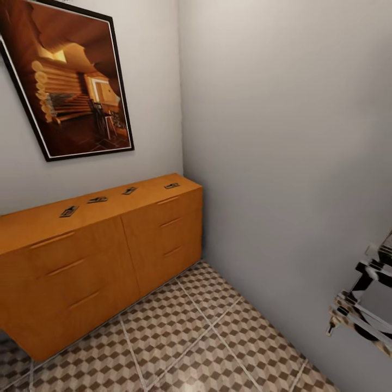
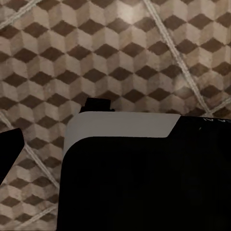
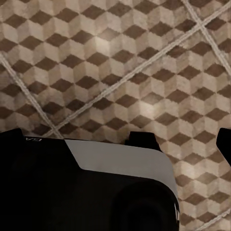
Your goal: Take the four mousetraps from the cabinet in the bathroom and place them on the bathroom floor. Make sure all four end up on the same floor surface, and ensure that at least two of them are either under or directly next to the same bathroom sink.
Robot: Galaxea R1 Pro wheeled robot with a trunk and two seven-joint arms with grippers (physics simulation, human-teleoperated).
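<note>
Several mousetraps lie in a row on the broad top of the orange-brown cabinet (image 1: 109,256) at the left of the head view, from the leftmost mousetrap (image 1: 68,211) to the rightmost mousetrap (image 1: 172,185). They are small, dark and flat. The cube-patterned bathroom floor (image 1: 218,337) spreads in front of the cabinet. My left gripper (image 2: 53,130) and right gripper (image 3: 183,144) hang low beside my black-and-white body, both open, with only floor tiles between their fingers. Both are far from the cabinet. The sink is out of view.
A framed picture (image 1: 71,81) hangs on the wall above the cabinet. A plain grey wall (image 1: 294,163) closes the right side and meets the cabinet's end in a corner. A shiny chrome frame (image 1: 359,310) juts in at the right edge.
</note>
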